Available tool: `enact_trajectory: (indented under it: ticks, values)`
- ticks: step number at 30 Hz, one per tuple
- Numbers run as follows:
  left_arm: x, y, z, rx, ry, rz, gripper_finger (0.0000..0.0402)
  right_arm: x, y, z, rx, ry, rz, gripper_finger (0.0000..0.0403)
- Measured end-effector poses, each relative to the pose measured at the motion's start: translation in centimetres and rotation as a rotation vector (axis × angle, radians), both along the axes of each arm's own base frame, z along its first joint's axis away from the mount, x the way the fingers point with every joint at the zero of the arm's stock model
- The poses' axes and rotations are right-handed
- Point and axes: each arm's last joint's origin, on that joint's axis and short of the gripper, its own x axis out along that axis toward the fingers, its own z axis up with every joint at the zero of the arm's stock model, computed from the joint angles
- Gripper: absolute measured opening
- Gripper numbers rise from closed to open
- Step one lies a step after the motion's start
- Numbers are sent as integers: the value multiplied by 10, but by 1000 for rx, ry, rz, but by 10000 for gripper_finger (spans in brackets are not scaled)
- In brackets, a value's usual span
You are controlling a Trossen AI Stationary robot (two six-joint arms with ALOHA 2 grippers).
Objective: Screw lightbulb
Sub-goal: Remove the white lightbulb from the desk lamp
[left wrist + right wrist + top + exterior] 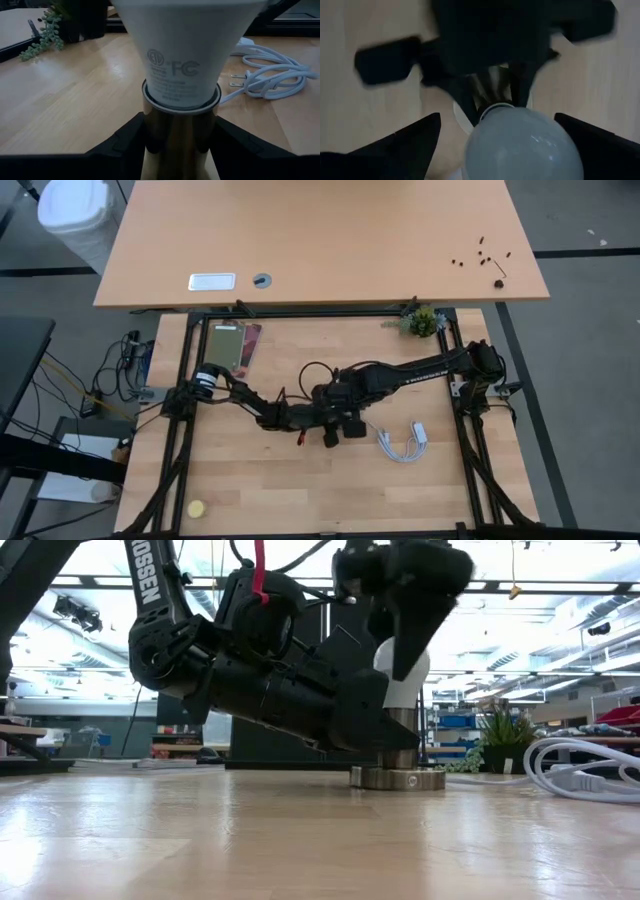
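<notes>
The white lightbulb (402, 675) stands upright with its base in the metal socket (397, 755), whose round disc foot (397, 779) rests on the table. In the high view both arms cover them. My left gripper (385, 745) lies level near the table top, shut on the socket's cylinder (180, 135). My right gripper (405, 645) hangs above, pointing down, open. Its fingers (415, 135) stand on either side of the bulb's dome (522, 147), with a gap on at least one side. I cannot tell whether it touches the bulb. My left gripper pinches the socket's upright metal cylinder (150, 135) between its two fingers, just below the collar that holds the bulb's neck (182, 75). The fingers come level from the table's left side. The socket stands upright on its disc foot on the table.
A coiled white cable with a plug (405, 442) lies right of the grippers; it also shows in the low view (585, 765). A small plant (423, 322) stands at the far right corner. A flat card (235, 345) lies at the far left, and a small yellow object (197, 508) near the front left.
</notes>
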Motion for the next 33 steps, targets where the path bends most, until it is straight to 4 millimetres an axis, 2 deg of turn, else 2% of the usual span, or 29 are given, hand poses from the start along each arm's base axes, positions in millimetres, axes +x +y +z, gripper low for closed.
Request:
enact_trajectory:
  ticks: [8, 13, 20, 25, 33]
  values:
    - [0, 1, 0, 1, 0, 13, 189, -5, -8, -1, 105, 24, -590, 379]
    - [0, 1, 0, 1, 0, 13, 189, -5, -8, -1, 151, 7, -801, 378]
    - [0, 1, 0, 1, 0, 12, 189, -2, -8, 0, 115, -75, -944, 378]
    - [0, 1, 0, 1, 1, 11, 189, -6, -1, -6, 91, -90, -1004, 371]
    - [0, 1, 0, -1, 1, 6, 189, -7, 8, -18, 67, -144, -1037, 331]
